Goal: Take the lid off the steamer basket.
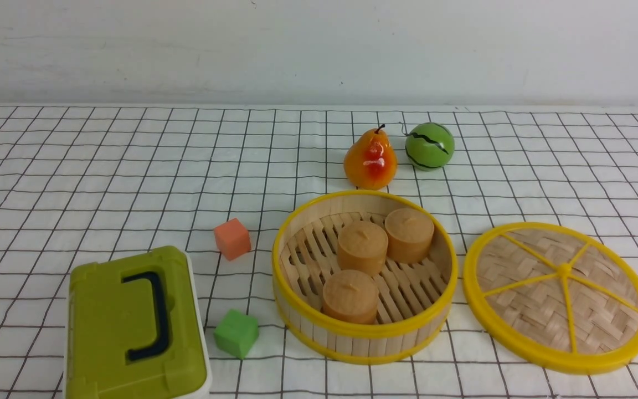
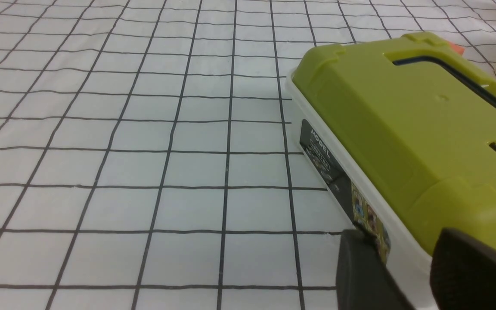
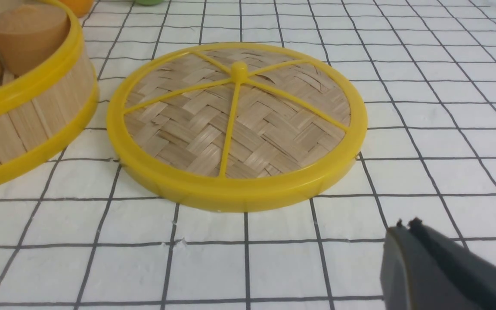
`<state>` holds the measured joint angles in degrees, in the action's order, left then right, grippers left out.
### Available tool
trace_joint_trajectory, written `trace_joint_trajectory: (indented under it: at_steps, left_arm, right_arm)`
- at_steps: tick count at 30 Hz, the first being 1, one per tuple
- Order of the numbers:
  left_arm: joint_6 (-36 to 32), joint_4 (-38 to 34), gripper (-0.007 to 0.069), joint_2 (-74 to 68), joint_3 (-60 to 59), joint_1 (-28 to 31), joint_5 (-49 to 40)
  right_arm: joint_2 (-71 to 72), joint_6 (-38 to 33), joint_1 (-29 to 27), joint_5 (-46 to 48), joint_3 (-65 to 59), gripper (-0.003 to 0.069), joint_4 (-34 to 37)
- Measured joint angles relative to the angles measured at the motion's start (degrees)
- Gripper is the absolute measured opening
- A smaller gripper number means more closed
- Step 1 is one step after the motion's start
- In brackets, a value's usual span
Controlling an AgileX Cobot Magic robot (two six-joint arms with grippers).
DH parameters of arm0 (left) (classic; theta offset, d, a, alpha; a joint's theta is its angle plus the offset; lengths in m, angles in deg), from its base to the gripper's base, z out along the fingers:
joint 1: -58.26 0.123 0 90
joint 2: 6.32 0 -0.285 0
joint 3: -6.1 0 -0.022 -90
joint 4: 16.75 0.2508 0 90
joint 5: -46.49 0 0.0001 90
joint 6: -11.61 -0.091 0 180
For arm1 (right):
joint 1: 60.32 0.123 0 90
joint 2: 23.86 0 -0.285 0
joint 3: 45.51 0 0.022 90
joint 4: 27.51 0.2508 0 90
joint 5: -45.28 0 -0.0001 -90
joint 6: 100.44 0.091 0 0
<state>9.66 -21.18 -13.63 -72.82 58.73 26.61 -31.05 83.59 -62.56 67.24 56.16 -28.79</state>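
The steamer basket [image 1: 364,338] stands open on the checked cloth, with three tan round cakes [image 1: 361,247] on its slatted floor. The lid [image 1: 558,295] lies flat on the cloth just to the right of the basket, apart from it. In the right wrist view the lid [image 3: 236,129] lies ahead of my right gripper [image 3: 405,224], which is shut, empty and low over the cloth; the basket [image 3: 28,116] is beside the lid. My left gripper [image 2: 403,241] is open and empty next to the olive-green box [image 2: 403,125]. Neither gripper shows in the front view.
The olive-green box with a dark handle [image 1: 133,327] sits at the front left. An orange cube [image 1: 232,238] and a green cube [image 1: 236,333] lie between box and basket. A pear [image 1: 370,160] and a green ball [image 1: 430,146] stand behind the basket.
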Motion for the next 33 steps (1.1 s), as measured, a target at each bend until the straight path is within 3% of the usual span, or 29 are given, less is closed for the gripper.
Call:
trace_joint_trajectory:
  at_steps: [33]
  left_arm:
    - [0.0, 0.0, 0.0239, 0.0, 0.0, 0.0, 0.0]
  right_arm:
    - [0.0, 0.0, 0.0, 0.0, 0.0, 0.0007, 0.0]
